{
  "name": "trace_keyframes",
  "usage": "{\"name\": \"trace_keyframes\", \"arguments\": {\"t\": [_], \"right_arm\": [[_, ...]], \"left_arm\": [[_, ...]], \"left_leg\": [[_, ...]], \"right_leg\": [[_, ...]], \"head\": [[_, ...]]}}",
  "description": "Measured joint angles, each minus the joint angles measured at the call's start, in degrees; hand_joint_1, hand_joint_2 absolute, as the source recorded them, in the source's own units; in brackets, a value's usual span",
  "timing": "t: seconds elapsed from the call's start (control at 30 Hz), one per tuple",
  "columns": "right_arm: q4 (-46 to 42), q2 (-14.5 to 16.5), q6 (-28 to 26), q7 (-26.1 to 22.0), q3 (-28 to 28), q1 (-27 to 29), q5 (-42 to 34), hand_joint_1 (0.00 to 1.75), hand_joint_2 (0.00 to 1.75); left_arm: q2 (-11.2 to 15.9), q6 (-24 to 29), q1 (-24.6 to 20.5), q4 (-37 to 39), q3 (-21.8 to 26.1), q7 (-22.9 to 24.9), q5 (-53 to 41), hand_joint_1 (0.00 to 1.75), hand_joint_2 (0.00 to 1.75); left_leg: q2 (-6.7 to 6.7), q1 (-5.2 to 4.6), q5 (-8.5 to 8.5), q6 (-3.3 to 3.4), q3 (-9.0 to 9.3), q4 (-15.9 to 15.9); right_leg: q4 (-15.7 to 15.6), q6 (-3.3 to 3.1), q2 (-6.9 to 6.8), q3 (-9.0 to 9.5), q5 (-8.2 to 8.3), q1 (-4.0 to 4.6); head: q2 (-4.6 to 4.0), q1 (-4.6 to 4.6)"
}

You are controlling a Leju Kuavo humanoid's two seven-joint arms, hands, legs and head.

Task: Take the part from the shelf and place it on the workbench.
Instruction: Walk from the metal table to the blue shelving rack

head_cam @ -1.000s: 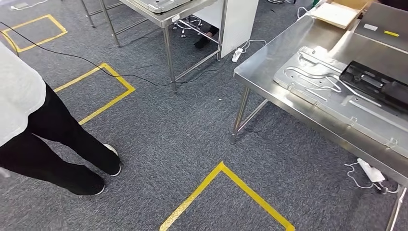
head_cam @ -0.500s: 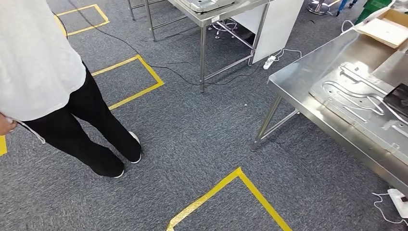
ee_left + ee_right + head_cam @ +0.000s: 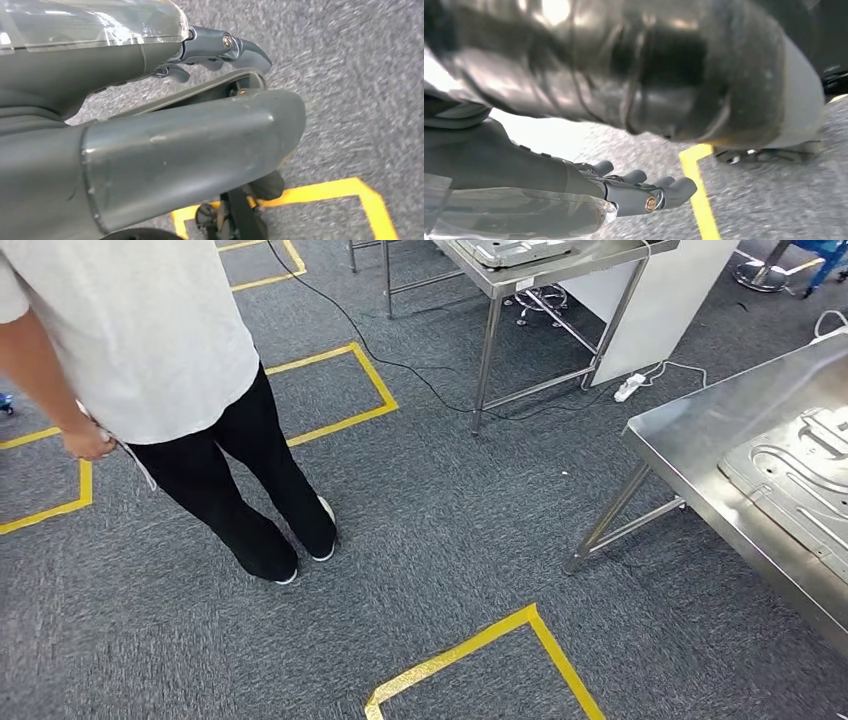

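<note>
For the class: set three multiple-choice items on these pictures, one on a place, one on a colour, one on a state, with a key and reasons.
1. Where does the white plastic power strip lie?
A. on a steel table
B. on the grey carpet floor
C. in a person's hand

2. What colour is the flat tape that marks squares on the floor?
A. red
B. yellow
C. blue

3. What does the robot's right hand hold?
A. a metal part
B. a black cable
C. nothing

Key:
1 B: the strip rests on the carpet by a table leg.
2 B: every marked outline is yellow.
3 C: its fingers stretch out apart above the carpet, with nothing between them.
</note>
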Motion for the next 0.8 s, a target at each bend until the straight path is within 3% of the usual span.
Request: {"name": "trace_keyframes", "arguments": {"t": [0.07,0.13,0.2,0.23,0.27,0.33,0.4,0.43,0.5,0.57,0.63,0.7,0.73,0.77,0.8], "right_arm": [[0.0,0.0,0.1,0.0,0.0,0.1,0.0,0.0,0.0],[0.0,0.0,0.2,0.0,0.0,0.2,0.0,0.0,0.0],[0.1,0.0,0.2,0.0,0.0,0.3,0.0,0.0,0.0],[0.1,0.0,0.2,0.0,0.0,0.3,0.0,0.0,0.0],[0.1,0.0,0.2,0.0,0.0,0.3,0.1,0.0,0.0],[0.1,0.0,0.2,0.0,0.0,0.3,0.1,0.0,0.0],[0.1,0.0,0.2,0.0,0.0,0.2,0.2,0.0,0.0],[0.1,0.1,0.2,0.1,0.0,0.1,0.2,0.0,0.0],[0.1,0.1,0.2,0.1,0.0,-0.2,0.2,0.0,0.0],[0.1,0.1,0.2,0.2,0.0,-0.3,0.2,0.0,0.0],[0.1,0.1,0.2,0.2,-0.1,-0.2,0.3,0.0,0.0],[0.1,0.1,0.3,0.1,-0.1,-0.1,0.4,0.0,0.0],[0.1,0.1,0.3,0.1,-0.2,-0.1,0.5,0.0,0.0],[0.1,0.1,0.3,0.0,-0.2,-0.1,0.5,0.0,0.0],[0.1,0.1,0.3,0.0,-0.2,0.0,0.6,0.0,0.0]], "left_arm": [[0.1,0.0,0.1,0.0,0.0,0.0,0.0,0.0,0.0],[0.1,0.0,-0.1,0.0,0.0,0.0,0.0,0.0,0.0],[0.1,0.0,-0.2,0.0,0.0,0.0,0.0,0.0,0.0],[0.1,0.0,-0.1,0.0,0.0,0.0,0.0,0.0,0.0],[0.1,0.0,0.0,0.0,0.0,0.0,0.0,0.0,0.0],[0.2,0.0,0.0,0.0,0.0,0.0,0.0,0.0,0.0],[0.2,0.0,-0.1,0.0,0.0,0.0,0.0,0.0,0.0],[0.2,0.0,-0.2,0.0,0.0,0.0,0.0,0.0,0.0],[0.3,0.0,0.1,0.0,0.0,0.0,0.0,0.0,0.0],[0.4,0.0,0.2,0.0,0.0,0.0,0.0,0.0,0.0],[0.4,0.0,0.0,0.0,0.0,0.0,0.0,0.0,0.0],[0.4,0.0,-0.1,0.0,0.0,0.0,0.0,0.0,0.0],[0.4,0.0,-0.1,0.0,0.0,0.0,0.0,0.0,0.0],[0.5,0.0,-0.1,0.0,0.0,0.0,0.0,0.0,0.0],[0.5,0.0,0.0,0.0,0.0,0.0,0.0,0.0,0.0]], "left_leg": [[2.08,-0.1,-1.48,-0.45,-1.15,2.2],[5.23,-0.16,-5.11,-0.67,-4.21,8.8],[6.31,-0.01,-7.58,-0.97,-7.1,15.0],[6.53,0.08,-7.39,-1.08,-7.26,15.7],[6.81,0.17,-6.17,-1.15,-6.19,14.0],[8.42,0.19,-2.9,-1.11,-1.7,6.1],[9.74,-0.08,-1.33,-0.58,1.38,0.5],[9.85,-0.27,-1.39,-0.25,1.65,-0.2],[8.85,-0.31,-1.13,0.45,1.51,-0.4],[7.97,-0.13,-0.81,1.17,1.61,-0.8],[7.05,-0.11,-0.58,1.71,1.6,-0.9],[5.81,-0.27,-0.5,1.96,1.45,-0.9],[5.06,-0.34,-0.48,2.0,1.45,-0.9],[4.26,-0.4,-0.48,2.01,1.53,-0.8],[3.48,-0.43,-0.49,2.0,1.65,-0.8]], "right_leg": [[-0.8,-0.88,-1.59,0.37,0.44,-0.15],[-1.1,-1.45,-3.29,0.45,0.54,0.0],[-1.1,-1.61,-5.03,0.38,0.42,0.25],[-1.1,-1.58,-5.8,0.38,0.35,0.31],[-1.0,-1.48,-6.52,0.44,0.25,0.33],[-0.9,-1.07,-7.82,0.71,-0.07,0.36],[-0.6,-0.45,-8.87,0.95,-0.44,0.6],[-0.6,-0.16,-9.26,1.03,-0.53,0.72],[-0.5,0.42,-9.64,1.23,-0.74,0.72],[1.5,1.0,-7.52,0.58,-2.29,0.48],[7.5,1.25,-4.53,-2.23,-5.87,0.31],[14.3,1.21,-3.63,-5.74,-8.54,0.32],[15.6,1.11,-3.53,-6.55,-8.32,0.32],[14.7,0.92,-3.39,-6.31,-6.91,0.34],[11.7,0.62,-3.0,-5.09,-4.63,0.41]], "head": [[0.0,-0.08],[-0.01,-0.15],[0.0,-0.16],[0.01,-0.16],[0.01,-0.16],[0.01,-0.16],[0.0,-0.13],[0.0,-0.11],[0.01,-0.11],[0.01,-0.11],[0.01,-0.09],[0.01,-0.1],[0.01,-0.1],[0.01,-0.1],[0.01,-0.1]]}}
